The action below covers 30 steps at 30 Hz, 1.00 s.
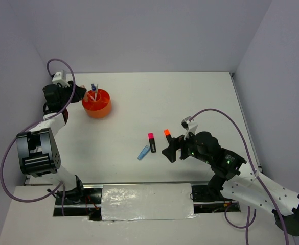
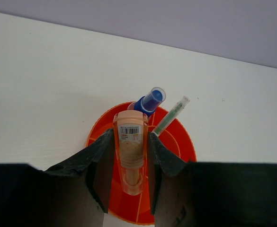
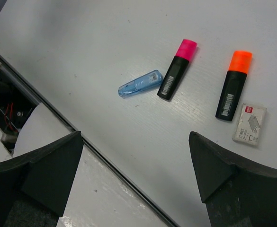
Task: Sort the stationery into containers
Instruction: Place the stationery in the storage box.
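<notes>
One barcoded tube (image 2: 130, 156) is held tight by the left claw (image 2: 131, 135) at the orange cup (image 2: 178, 142).
Inside the cup: one blue marker (image 2: 150, 100), one thin pen (image 2: 170, 116). Far from it: a pink highlighter (image 3: 177, 69) and an orange highlighter (image 3: 234, 85), two together, by the wide-open right claw (image 3: 135, 137).

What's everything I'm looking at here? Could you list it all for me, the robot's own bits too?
organiser cup: one, bright orange, far left of the table
blue marker: one, standing in the cup
thin pen: one, clear with green inside, standing in the cup
peach tube: one, barcode label, held over the cup
pink-capped highlighter: one, black body, lying mid-table
orange-capped highlighter: one, black body, lying right of the pink one
clear blue item: one, small, lying beside the pink highlighter's base
white box: one, small, by the orange highlighter's base
table: one, white
left gripper: black, shut on the tube
right gripper: black, open, above the highlighters
</notes>
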Motion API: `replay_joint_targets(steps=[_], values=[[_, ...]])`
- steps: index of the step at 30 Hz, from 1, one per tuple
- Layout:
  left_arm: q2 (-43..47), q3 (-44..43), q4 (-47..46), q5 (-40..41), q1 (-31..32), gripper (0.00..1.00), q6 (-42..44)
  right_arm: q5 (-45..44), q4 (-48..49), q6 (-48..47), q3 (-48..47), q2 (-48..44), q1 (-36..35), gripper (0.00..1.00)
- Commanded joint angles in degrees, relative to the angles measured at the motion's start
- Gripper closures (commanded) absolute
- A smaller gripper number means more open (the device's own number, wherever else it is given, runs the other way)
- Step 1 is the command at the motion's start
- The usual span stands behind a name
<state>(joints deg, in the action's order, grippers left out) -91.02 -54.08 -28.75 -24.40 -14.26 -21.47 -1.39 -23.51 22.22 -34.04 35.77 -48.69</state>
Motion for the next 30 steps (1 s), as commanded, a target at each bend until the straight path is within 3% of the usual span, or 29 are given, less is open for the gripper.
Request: replay_joint_targets(steps=[1,30], values=[[0.41,0.82,-5.26,0.14,-1.12,0.94,-1.02,0.51,1.36,-1.04,-1.82,-0.35,0.26,0.00],[-3.81,2.23,-5.35,1.99,-1.47,0.82,-1.73,2.44,1.10,-0.16,-1.64,-1.31,0.35,0.00]])
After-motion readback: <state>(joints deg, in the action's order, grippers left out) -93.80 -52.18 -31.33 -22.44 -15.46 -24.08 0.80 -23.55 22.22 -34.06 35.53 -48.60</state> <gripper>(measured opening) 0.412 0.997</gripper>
